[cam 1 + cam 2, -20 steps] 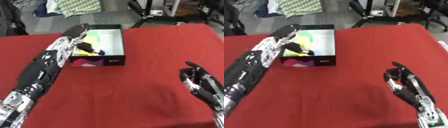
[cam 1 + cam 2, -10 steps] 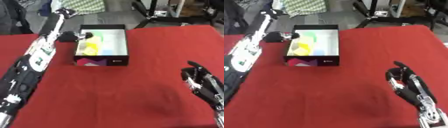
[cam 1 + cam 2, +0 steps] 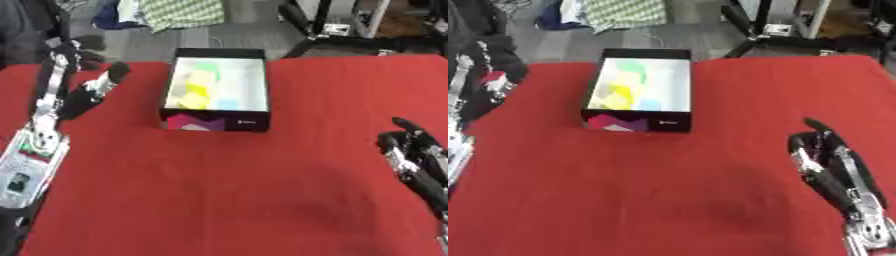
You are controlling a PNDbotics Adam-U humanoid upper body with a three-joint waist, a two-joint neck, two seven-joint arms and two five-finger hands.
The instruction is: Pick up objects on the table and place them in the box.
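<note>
The black box (image 3: 255, 121) with a white inside stands at the far middle of the red table (image 3: 219, 200). Yellow (image 3: 194, 96), pale green (image 3: 206, 67) and light blue (image 3: 229, 103) pieces lie in it. My left hand (image 3: 94, 89) hangs left of the box, clear of it, its fingers straight and nothing in them. The left forearm (image 3: 39, 130) runs up along the left edge. My right hand (image 3: 830, 165) is held open at the lower right, fingers up. No loose object shows on the cloth.
Beyond the table's far edge lie a checked cloth (image 3: 179, 11), dark clothing (image 3: 26, 30) and black chair or stand legs (image 3: 337, 37) on the grey floor. Red cloth stretches between the box and my right hand.
My left arm has drawn back from over the box to the left side of the table, its hand now empty. The view has shifted a little. The right hand has stayed put.
</note>
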